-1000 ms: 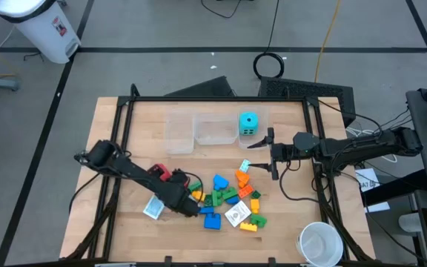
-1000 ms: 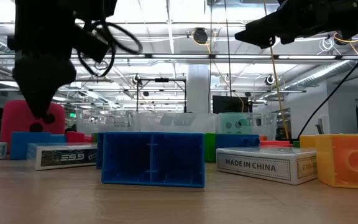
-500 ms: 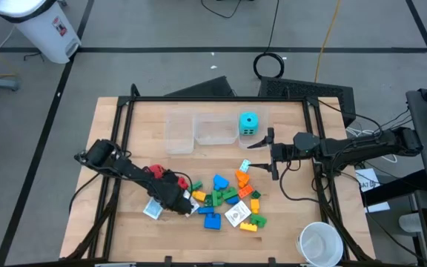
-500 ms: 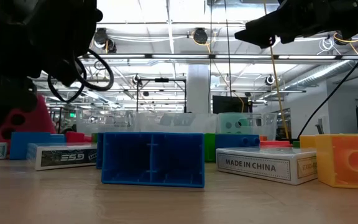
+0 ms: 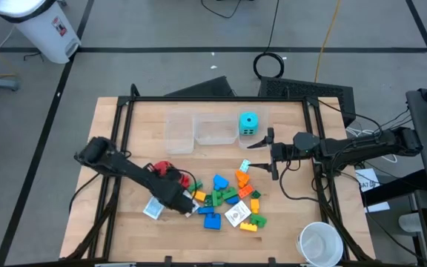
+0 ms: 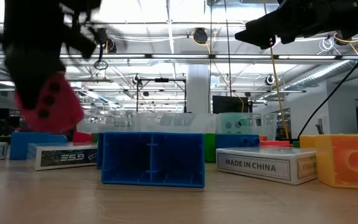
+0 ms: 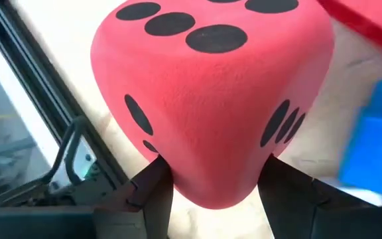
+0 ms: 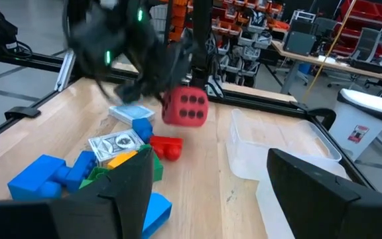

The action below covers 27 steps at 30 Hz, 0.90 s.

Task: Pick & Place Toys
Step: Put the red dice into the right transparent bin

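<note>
My left gripper (image 5: 165, 175) is shut on the red dotted die (image 5: 160, 167), which hangs over the table's left half, beside the pile of toys. The die also shows below the dark gripper in the low view (image 6: 48, 103) and tilted in the right wrist view (image 8: 185, 106). Coloured bricks (image 5: 232, 196) and small cards (image 5: 154, 208) lie on the table near its front middle. A cyan die (image 5: 249, 123) stands at the far middle. My right gripper (image 5: 272, 153) waits open and level above the table's right half. My left gripper pinches the red die between its two fingers (image 7: 152, 191), on two opposite dotted faces (image 7: 138, 116) near one corner. The fingers slant down onto it from above. The die is lifted clear of the table and tilted, one corner lowest.
Two clear bins (image 5: 179, 132) (image 5: 215, 130) stand at the far middle beside the cyan die. A white round cup (image 5: 320, 243) sits at the near right corner. A red brick (image 8: 166, 147) lies on the table below the lifted die. Black frame rails (image 5: 124, 119) edge the table.
My left gripper has come down onto the red die, shut on it and risen again. The die, which stood on the table, now hangs clear of it and has tipped onto a slant.
</note>
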Each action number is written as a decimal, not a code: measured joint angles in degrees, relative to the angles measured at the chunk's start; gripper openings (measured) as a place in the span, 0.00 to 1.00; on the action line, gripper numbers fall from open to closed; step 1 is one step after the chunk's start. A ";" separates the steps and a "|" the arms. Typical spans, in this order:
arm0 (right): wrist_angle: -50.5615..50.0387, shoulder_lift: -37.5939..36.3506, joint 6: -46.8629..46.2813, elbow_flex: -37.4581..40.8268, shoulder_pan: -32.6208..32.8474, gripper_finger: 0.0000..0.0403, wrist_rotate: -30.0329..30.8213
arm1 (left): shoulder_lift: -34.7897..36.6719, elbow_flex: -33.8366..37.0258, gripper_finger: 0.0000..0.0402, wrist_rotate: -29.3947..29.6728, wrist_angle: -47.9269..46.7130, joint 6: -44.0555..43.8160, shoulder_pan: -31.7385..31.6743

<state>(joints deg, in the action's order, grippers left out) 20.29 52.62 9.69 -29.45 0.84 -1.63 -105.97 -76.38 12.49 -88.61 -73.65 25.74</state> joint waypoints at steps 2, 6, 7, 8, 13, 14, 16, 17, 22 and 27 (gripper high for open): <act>-1.19 -0.42 -0.06 0.02 0.00 0.65 0.06 | 3.37 -1.65 0.45 2.53 1.54 -0.55 0.07; -2.49 -1.77 -0.98 0.04 0.00 0.65 0.19 | 10.12 -4.45 0.44 10.06 2.91 -1.81 1.12; -2.13 -1.92 -1.07 0.04 0.00 0.65 0.20 | 11.67 -4.77 0.44 12.31 3.54 -1.86 1.50; -2.18 -2.31 -1.09 0.02 0.00 0.65 0.22 | 13.13 -4.91 0.44 14.59 4.68 -1.52 1.81; -2.50 -2.55 -3.06 0.00 0.02 0.65 0.24 | 18.15 -4.82 0.43 27.21 14.39 7.41 2.63; -1.77 -1.93 -3.23 0.00 0.02 0.65 0.24 | 18.60 -4.82 0.43 29.52 16.70 10.71 2.47; -0.83 -0.98 -3.04 -0.03 0.00 0.65 0.28 | 18.88 -4.82 0.42 33.32 22.51 18.26 1.88; -0.55 -0.56 -2.95 0.02 -0.01 0.65 0.28 | 18.91 -4.82 0.41 34.36 25.61 22.34 1.20; 7.59 3.19 -3.30 0.06 -0.11 0.65 0.27 | 18.64 -4.82 0.40 33.12 41.81 41.78 -3.34; 17.99 7.81 0.15 -0.04 -0.11 0.67 0.03 | 18.46 -4.80 0.40 24.04 55.28 58.58 -7.53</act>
<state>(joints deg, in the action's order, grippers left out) 38.28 60.43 9.84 -29.50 0.73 -1.60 -87.51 -81.19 36.53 -33.33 -15.07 18.22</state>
